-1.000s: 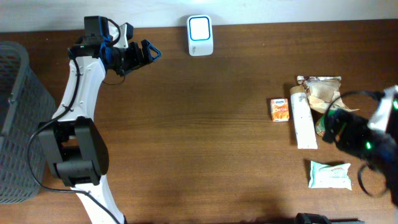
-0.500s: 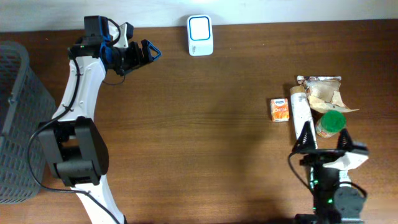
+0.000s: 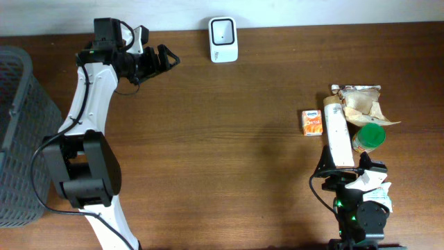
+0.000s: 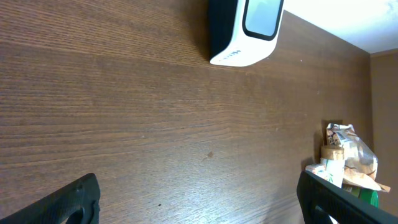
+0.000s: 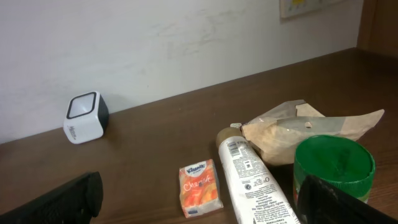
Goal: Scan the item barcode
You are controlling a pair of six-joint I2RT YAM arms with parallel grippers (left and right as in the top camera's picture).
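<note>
The left fingers [image 4: 71,200], spread wide and empty, hover near the white box-shaped barcode scanner [image 3: 223,39] at the far edge of the brown wooden bench [image 3: 229,153]; the right fingers [image 5: 339,199], likewise spread, face a white plastic tube [image 3: 338,135], small orange tissue packet [image 3: 312,122] and green-lidded jar [image 3: 370,135].

One scanner [image 3: 223,39], one basket [image 3: 17,132], five items [image 3: 313,122]
</note>
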